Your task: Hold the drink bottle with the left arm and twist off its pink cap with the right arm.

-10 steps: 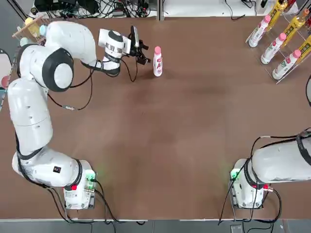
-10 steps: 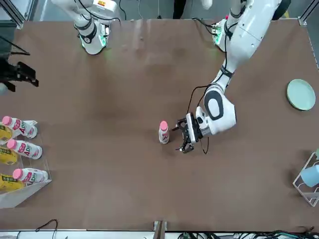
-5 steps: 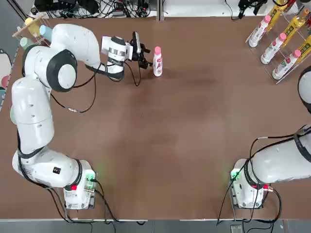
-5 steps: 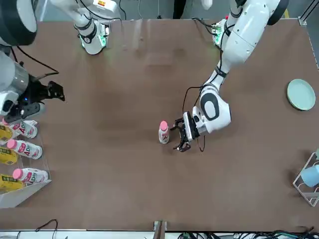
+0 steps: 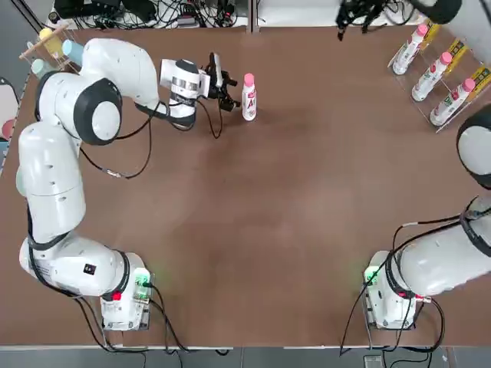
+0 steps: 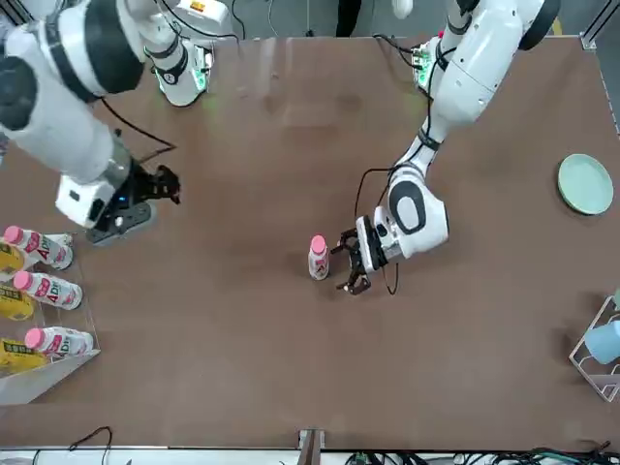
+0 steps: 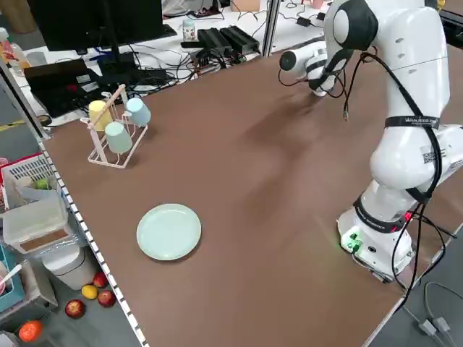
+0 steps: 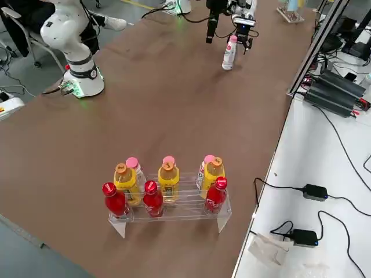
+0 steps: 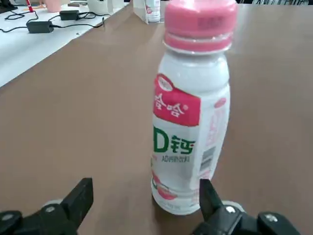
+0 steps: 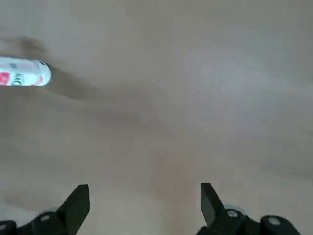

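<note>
Top view: the slim white plastic drink bottle with a red-lettered label (image 5: 248, 101) stands upright on the brown table (image 5: 291, 215), near its far edge and left of centre. Its small round pink cap (image 5: 248, 79) is on the neck. The left gripper (image 5: 227, 88), dark, lies level at the bottle's left side, just beside it, not closed on it. The right gripper (image 5: 354, 11) is at the table's far edge, well apart from the bottle. A clear rack of pink-capped white bottles (image 5: 441, 73) sits at the far right corner.

Front view: left gripper (image 6: 349, 262) sits just beside the bottle (image 6: 318, 260); fingers spread. Right gripper (image 6: 167, 184) hangs above the table between the rack (image 6: 39, 320) and the bottle, well apart from the bottle. A pale green round plate (image 6: 585, 183) lies on the left arm's side.

Left side view: the left arm's white links (image 7: 401, 108), the plate and the cup rack read clearly; the bottle is hidden.

Right side view: bottle (image 8: 229, 53) upright at the far end, rack of 9 bottles (image 8: 168, 191) in the foreground.

Left wrist view: bottle (image 9: 191, 122) upright between 2 spread fingertips (image 9: 80, 198), cap (image 9: 199, 22) on. Bottle is off-centre in the gap; contact cannot be told.

Right wrist view: fingers (image 10: 78, 200) apart, bare table beneath; 1 white bottle (image 10: 24, 74) visible far off.
</note>
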Motion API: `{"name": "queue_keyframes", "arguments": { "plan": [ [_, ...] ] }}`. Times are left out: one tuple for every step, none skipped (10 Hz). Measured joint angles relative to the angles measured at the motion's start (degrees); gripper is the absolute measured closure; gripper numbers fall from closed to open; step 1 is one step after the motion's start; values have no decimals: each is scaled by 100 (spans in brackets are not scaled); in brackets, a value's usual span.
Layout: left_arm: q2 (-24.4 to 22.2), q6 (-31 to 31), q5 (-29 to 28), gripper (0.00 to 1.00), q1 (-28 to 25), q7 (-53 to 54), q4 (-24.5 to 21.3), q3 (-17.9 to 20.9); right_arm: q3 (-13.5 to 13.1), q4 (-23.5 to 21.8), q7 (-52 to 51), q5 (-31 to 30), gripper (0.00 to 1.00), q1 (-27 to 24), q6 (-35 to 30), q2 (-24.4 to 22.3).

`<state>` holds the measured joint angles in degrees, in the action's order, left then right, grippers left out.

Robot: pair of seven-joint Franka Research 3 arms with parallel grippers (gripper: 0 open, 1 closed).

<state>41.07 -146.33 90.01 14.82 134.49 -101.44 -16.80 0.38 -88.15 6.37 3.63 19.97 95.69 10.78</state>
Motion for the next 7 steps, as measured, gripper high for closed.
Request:
{"name": "queue_keyframes", "arguments": {
  "plan": [
    [1, -1, 18, 4, 2, 77, -15, 0, 7, 156, 715, 0, 0, 383, 67, 151],
    [2, -1, 19, 4, 1, 100, -35, 3, 10, 362, 1402, 1, 0, 729, 99, 319],
    [2, -2, 19, 4, 0, 107, -47, 5, 12, 548, 1976, 4, 0, 1001, 260, 536],
    [3, -2, 19, 4, 1, 112, -53, 2, 10, 682, 2424, 6, 0, 1222, 628, 809],
    [3, -2, 25, 4, 5, 129, -58, -2, 7, 774, 2795, 6, 0, 1403, 1065, 1112],
    [5, -2, 54, 4, 8, 170, -69, -4, 5, 859, 3001, 6, 0, 1523, 1387, 1395],
    [6, -2, 127, 4, 13, 248, -85, -12, 2, 980, 3139, 6, 0, 1619, 1536, 1659]
  ]
}}
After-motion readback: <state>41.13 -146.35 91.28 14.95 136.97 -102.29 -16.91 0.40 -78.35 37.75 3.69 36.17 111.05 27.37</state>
